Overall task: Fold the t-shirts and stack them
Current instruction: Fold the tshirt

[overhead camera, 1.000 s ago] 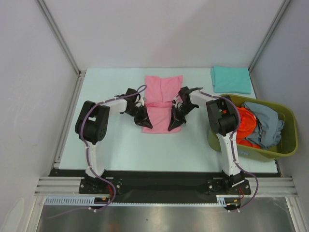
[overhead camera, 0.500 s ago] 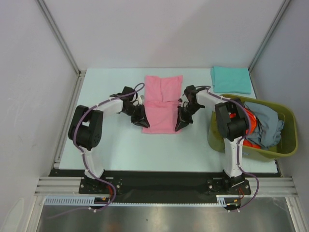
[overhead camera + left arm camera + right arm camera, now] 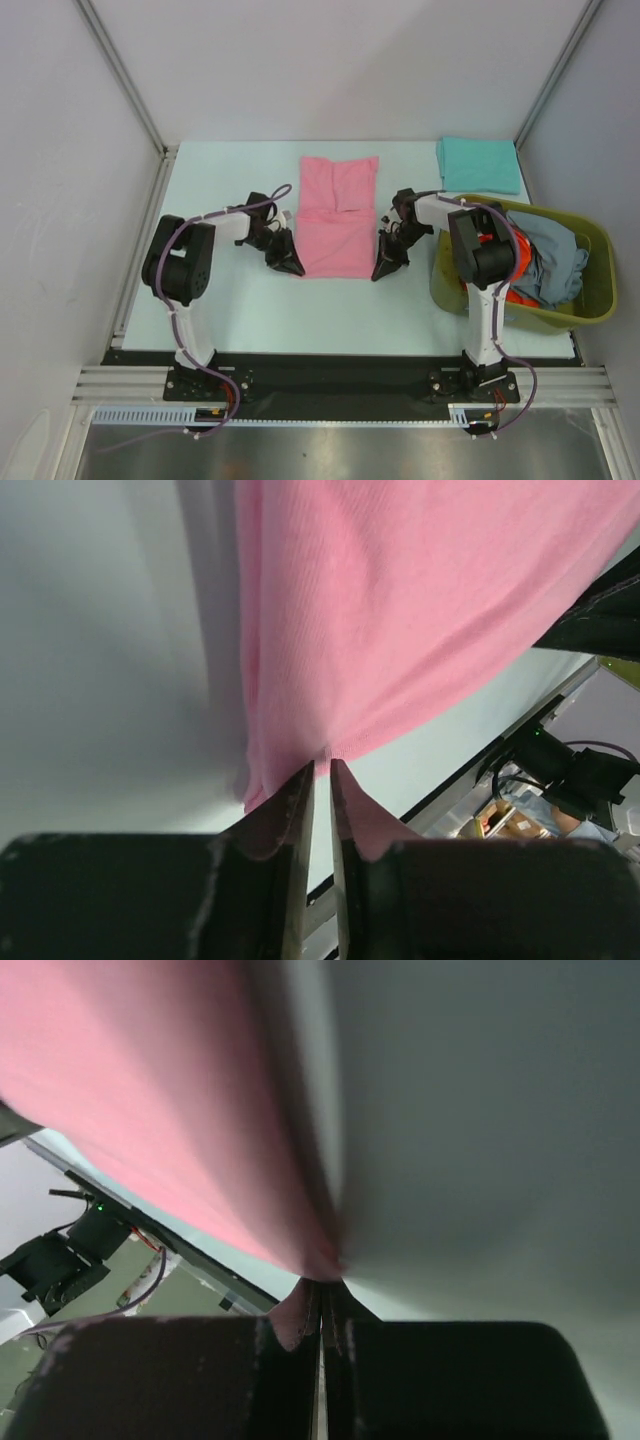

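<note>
While the soft pink cloth t-shirt lies flat mid pale surface, a crease across its middle, my left pincer pinches its near left corner, fingers almost together. My right pincer is clamped tight on the near right corner. Folded teal cloth t-shirt lies far right. Orange-red cloth shirt and grey-blue cloth shirt sit in the olive-green plastic basket.
</note>
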Action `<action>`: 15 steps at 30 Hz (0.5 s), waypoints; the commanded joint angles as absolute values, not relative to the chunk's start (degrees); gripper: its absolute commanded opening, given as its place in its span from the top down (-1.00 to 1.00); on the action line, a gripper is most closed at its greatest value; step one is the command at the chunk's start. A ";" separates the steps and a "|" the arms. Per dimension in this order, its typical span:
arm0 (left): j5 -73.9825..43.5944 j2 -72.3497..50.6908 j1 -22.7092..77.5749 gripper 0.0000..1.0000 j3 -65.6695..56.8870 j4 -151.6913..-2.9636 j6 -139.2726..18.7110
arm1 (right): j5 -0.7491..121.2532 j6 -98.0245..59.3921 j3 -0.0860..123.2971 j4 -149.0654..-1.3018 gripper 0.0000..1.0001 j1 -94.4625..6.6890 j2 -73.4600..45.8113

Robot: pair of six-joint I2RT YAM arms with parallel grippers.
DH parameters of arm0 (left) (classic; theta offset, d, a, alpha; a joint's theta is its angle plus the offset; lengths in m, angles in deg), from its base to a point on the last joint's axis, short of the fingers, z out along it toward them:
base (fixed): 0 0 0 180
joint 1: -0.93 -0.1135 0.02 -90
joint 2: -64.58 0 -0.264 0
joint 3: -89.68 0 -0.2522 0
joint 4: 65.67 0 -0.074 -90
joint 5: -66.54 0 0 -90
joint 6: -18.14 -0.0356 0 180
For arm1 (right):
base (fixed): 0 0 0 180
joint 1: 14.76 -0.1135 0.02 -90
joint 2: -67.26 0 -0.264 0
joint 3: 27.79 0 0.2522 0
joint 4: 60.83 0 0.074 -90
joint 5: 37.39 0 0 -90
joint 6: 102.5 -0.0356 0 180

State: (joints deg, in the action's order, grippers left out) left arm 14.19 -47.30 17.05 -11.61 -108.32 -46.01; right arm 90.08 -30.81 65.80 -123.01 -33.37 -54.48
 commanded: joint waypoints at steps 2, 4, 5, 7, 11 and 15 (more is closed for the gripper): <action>9.49 -41.08 16.48 0.48 -11.88 -113.09 -50.94 | 84.43 -28.85 68.83 -125.30 1.00 -33.48 -48.50; 13.35 -38.79 17.02 0.37 -8.02 -114.05 -50.68 | 85.65 -30.16 71.91 -124.87 1.00 -34.62 -47.53; 14.68 -38.52 17.10 0.28 -6.70 -113.89 -49.37 | 86.88 -32.17 73.32 -123.99 1.00 -34.80 -47.53; 19.84 -39.57 16.76 0.27 -2.75 -111.17 -47.26 | 87.85 -34.73 77.37 -122.32 1.00 -35.15 -48.14; 24.79 -46.76 16.14 0.29 5.50 -104.23 -41.28 | 91.88 -42.19 80.45 -112.95 1.00 -34.54 -53.65; 26.46 -56.78 15.61 0.40 12.20 -99.93 -39.79 | 96.55 -50.44 82.30 -104.40 1.00 -33.31 -60.35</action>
